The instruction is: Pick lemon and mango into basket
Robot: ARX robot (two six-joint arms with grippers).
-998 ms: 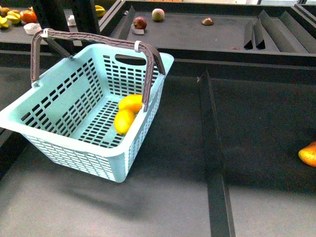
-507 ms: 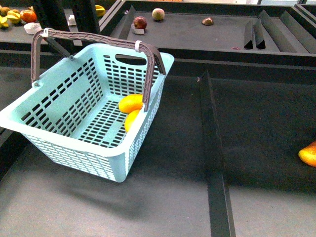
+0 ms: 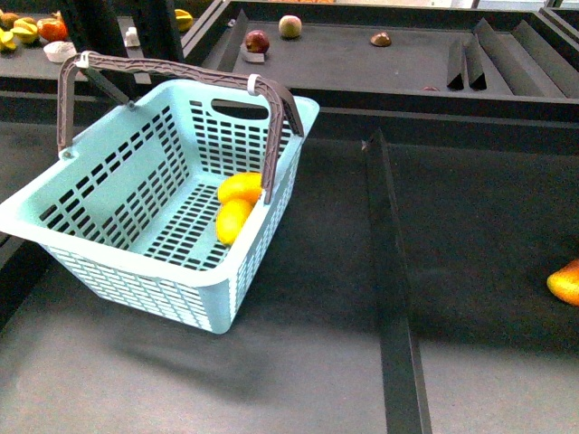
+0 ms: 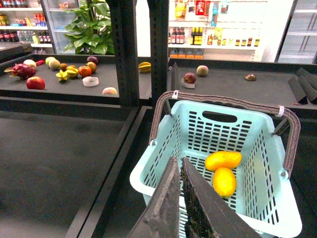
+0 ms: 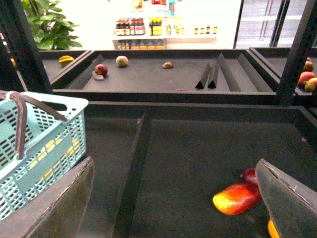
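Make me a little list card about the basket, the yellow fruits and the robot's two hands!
basket: teal, handle up, on the dark shelf
lemon: inside the basket, by the far right wall
mango: inside the basket, touching the lemon, nearer side
left gripper: shut, empty, back from the basket
right gripper: open, empty, over the right shelf
red-yellow fruit: on the right shelf, outside the basket
task: both fruits look in
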